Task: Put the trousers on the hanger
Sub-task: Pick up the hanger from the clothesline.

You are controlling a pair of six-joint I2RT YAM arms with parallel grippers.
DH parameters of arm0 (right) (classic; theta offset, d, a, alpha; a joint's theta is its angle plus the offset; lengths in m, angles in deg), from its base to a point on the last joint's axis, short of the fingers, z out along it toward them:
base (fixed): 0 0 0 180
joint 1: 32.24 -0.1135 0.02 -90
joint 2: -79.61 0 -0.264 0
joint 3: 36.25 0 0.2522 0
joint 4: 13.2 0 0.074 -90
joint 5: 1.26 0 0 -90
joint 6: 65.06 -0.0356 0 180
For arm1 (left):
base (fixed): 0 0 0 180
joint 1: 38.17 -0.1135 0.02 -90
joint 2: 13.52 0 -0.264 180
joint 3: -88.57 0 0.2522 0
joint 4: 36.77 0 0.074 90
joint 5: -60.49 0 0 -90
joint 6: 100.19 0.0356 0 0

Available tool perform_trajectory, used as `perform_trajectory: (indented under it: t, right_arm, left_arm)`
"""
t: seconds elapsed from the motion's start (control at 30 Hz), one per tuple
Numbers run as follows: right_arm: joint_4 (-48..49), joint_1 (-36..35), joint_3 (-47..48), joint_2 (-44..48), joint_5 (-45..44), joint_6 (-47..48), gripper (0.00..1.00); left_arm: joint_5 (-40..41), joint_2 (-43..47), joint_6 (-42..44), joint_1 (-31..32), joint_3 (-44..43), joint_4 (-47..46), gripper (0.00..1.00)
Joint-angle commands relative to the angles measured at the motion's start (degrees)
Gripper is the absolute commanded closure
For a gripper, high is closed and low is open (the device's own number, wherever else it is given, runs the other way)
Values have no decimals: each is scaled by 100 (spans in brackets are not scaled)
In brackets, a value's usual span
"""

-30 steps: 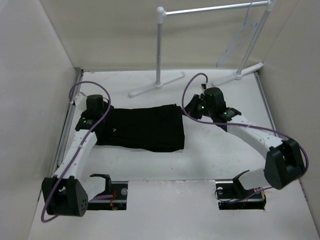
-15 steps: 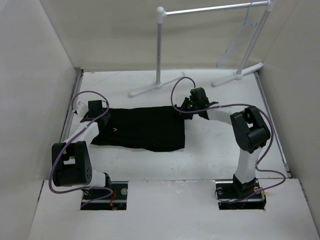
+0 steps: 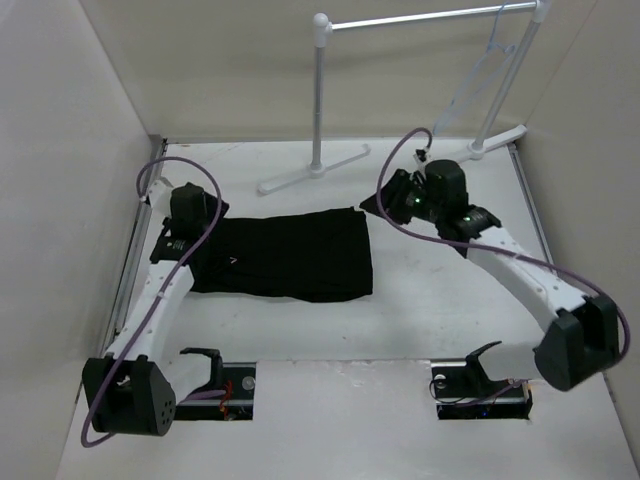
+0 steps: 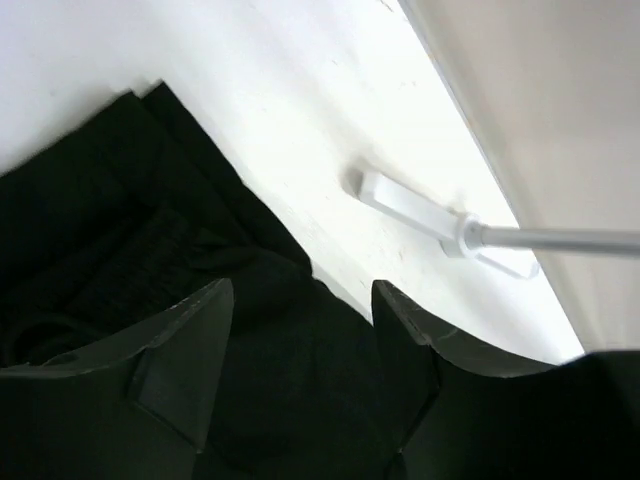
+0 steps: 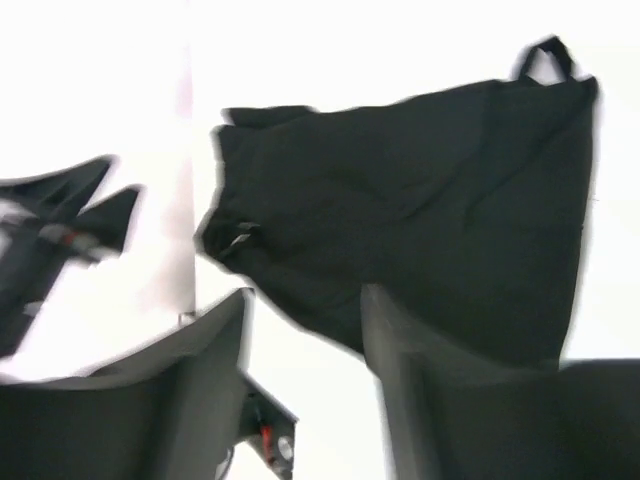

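Soft black folded trousers [image 3: 285, 255] lie flat on the white table [image 3: 420, 320]; the thin pale triangular hanger [image 3: 462, 95] hangs from the white tube rack [image 3: 420, 18]. The left gripper [image 4: 300, 290] has its jaws wide over the fabric; the right gripper [image 5: 305, 300] has its jaws wide and empty.

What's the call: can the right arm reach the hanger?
Probably yes: the right gripper is open and empty, the hanger hangs on the rack beyond it, nothing between them. Height is hard to judge.

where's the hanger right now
Top view, far right: the hanger hangs from the rail of the white rack, near its right post, apart from the trousers.
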Motion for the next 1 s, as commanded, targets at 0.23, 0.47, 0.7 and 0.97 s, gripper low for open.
perform_trajectory:
  t: [0.23,0.47,0.7,0.97]
  right_arm:
    - [-781,1625,2180,688,-290,516,90]
    - [-1106,2821,4000,-701,-659,815,48]
    - [-1405,3077,5153,-1853,-458,859,39]
    - [-923,2937,5163,-2399,219,920,45]
  left_arm:
    - [70,-578,659,2077,-468,55,77]
    - [62,-702,1082,2703,-433,-34,78]
    - [-315,-798,1143,2563,-257,-69,70]
    - [-518,-1001,1179,2439,-240,-148,69]
